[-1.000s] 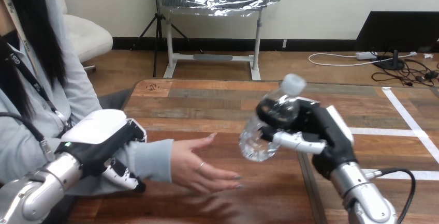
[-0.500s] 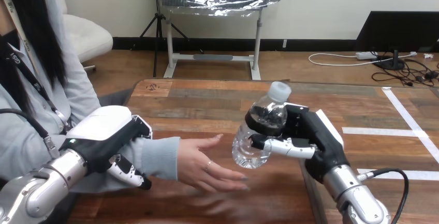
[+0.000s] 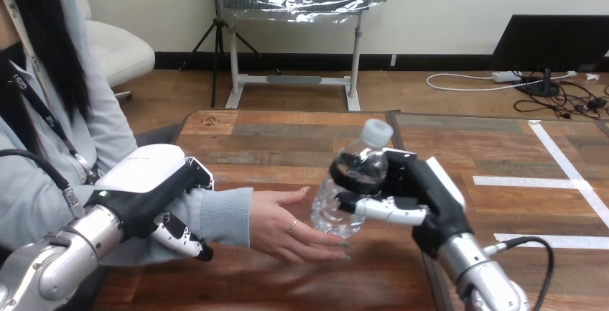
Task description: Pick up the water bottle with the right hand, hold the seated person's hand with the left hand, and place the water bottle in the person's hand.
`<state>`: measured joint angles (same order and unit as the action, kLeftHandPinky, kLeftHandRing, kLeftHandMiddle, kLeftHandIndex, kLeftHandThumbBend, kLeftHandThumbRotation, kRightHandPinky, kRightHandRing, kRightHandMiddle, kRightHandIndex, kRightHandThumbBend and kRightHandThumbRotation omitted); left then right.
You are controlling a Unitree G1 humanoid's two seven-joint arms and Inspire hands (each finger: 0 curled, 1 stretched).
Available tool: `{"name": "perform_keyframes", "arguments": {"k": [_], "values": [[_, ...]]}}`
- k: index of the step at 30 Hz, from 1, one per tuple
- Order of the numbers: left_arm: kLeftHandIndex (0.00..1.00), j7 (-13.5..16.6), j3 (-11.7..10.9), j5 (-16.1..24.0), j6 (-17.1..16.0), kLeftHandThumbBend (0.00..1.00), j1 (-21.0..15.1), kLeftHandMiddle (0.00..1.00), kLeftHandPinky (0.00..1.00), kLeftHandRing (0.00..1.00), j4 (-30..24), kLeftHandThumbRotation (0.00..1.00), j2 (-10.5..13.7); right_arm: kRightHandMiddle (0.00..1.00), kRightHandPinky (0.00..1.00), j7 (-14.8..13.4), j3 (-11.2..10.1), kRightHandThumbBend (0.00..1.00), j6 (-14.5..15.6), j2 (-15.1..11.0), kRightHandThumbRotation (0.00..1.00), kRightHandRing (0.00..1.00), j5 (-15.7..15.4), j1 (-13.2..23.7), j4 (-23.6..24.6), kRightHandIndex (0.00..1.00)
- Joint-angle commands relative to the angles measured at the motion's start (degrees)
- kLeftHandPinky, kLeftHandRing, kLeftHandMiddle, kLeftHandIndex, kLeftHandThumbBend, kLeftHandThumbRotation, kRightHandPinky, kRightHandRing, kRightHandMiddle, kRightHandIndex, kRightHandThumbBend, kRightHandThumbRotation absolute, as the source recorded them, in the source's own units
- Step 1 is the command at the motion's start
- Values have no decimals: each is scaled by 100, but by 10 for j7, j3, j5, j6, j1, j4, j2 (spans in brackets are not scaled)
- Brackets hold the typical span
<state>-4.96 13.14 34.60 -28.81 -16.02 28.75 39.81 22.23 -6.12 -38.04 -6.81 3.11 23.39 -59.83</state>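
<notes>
A clear water bottle (image 3: 345, 189) with a white cap is held tilted above the table, my right hand (image 3: 416, 196) shut on its middle. Its base hangs just over the fingertips of the person's hand (image 3: 287, 230), which lies with its back towards me at the table's centre left. My left hand (image 3: 154, 196) is curled round the person's forearm over the grey sleeve (image 3: 222, 216), fingers under it and the white back shell on top.
The wooden table (image 3: 287, 138) stretches back behind the bottle. White tape strips (image 3: 535, 182) mark its right part. The person sits at the left edge of the view.
My right hand has carried the bottle left and slightly down, up to the person's fingertips. The person's hand and my left hand have shifted a little to the right.
</notes>
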Motion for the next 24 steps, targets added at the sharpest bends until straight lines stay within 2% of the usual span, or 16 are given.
{"name": "perform_keyframes", "arguments": {"k": [1, 16, 24], "values": [[29, 10, -13, -5, -5, 86, -52, 30, 17, 23, -27, 0, 2, 38, 22, -5, 5, 66, -25, 10, 0, 28, -2, 68, 3, 44], [28, 13, -12, -10, -15, 88, -57, 29, 17, 22, -14, 0, -8, 37, 22, -15, 22, 66, -27, 23, 0, 27, -20, 65, -1, 44], [28, 11, -11, -9, -9, 88, -57, 29, 17, 22, -16, 0, -13, 36, 21, -22, 32, 67, -29, 32, 0, 26, -32, 61, -3, 44]]}}
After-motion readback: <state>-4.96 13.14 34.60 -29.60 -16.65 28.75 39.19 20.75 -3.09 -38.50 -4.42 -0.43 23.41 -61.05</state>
